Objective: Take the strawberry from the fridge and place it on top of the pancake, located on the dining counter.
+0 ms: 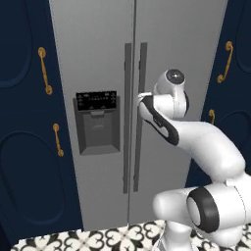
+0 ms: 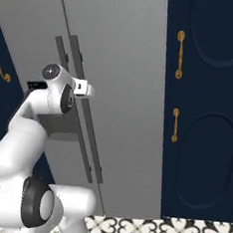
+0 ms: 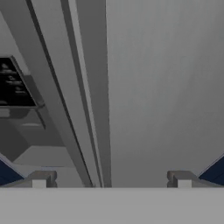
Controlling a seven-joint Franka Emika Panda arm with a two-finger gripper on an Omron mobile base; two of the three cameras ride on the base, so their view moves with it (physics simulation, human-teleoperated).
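The fridge [image 1: 98, 49] stands straight ahead, tall and grey, with both doors shut; it also fills the middle of the right base view [image 2: 126, 87] and the hand view [image 3: 162, 87]. Its two long dark handles [image 1: 134, 122] run side by side down the centre seam. My gripper [image 3: 111, 181] is open with nothing between its fingers, facing the right-hand door close beside the handles [image 3: 83, 96]. From the base cameras the hand [image 1: 145, 101] [image 2: 84, 87] sits at upper handle height, just in front of the right handle. The strawberry, the pancake and the dining counter are out of view.
A black control panel with a recessed dispenser [image 1: 97, 122] is set in the left door. Navy cabinets with brass handles [image 1: 29, 122] [image 2: 207, 105] flank the fridge on both sides. Patterned black-and-white floor tiles [image 1: 88, 240] lie below.
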